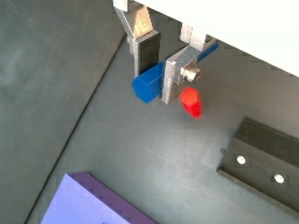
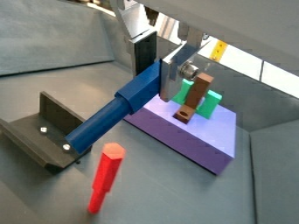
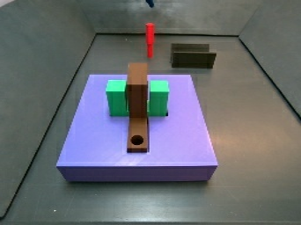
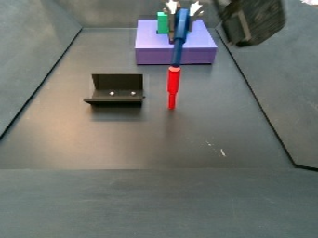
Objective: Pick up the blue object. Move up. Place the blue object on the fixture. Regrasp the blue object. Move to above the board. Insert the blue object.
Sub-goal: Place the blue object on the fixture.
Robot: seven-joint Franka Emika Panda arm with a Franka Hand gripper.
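Blue object (image 2: 121, 107) is clamped between the gripper (image 2: 162, 72) fingers (image 2: 142, 51), held up off the floor with one end pinched and the rest angling down and away from the pads. In a wrist view the same piece (image 1: 146, 83) shows end-on as a short blue stub between the silver plates of the gripper (image 1: 160, 76). In a side view the gripper (image 4: 178, 12) sits at the top of frame, in line with the purple platform (image 4: 156, 52), with the blue rod (image 4: 178, 44) hanging below the fingertips.

Red peg (image 4: 173, 86) stands upright on the dark floor, just under the lower end of the blue rod in that side view; whether they touch, cannot tell. It shows in three more views (image 2: 107, 178) (image 1: 191, 101) (image 3: 150, 36).

Fixture (image 4: 115, 89) stands on the floor beside the red peg, apart from it, nothing resting in its angle. Also visible here (image 2: 40, 129) and here (image 3: 193, 56) and partly here (image 1: 267, 156).

Board (image 3: 137, 109) lies lengthwise on the purple platform (image 3: 94, 146), flanked by green blocks (image 3: 116, 97) on both sides. Its round hole (image 3: 137, 140) near one end has nothing in it. In a wrist view the board (image 2: 197, 94) appears behind the gripper, on the platform (image 2: 202, 139).
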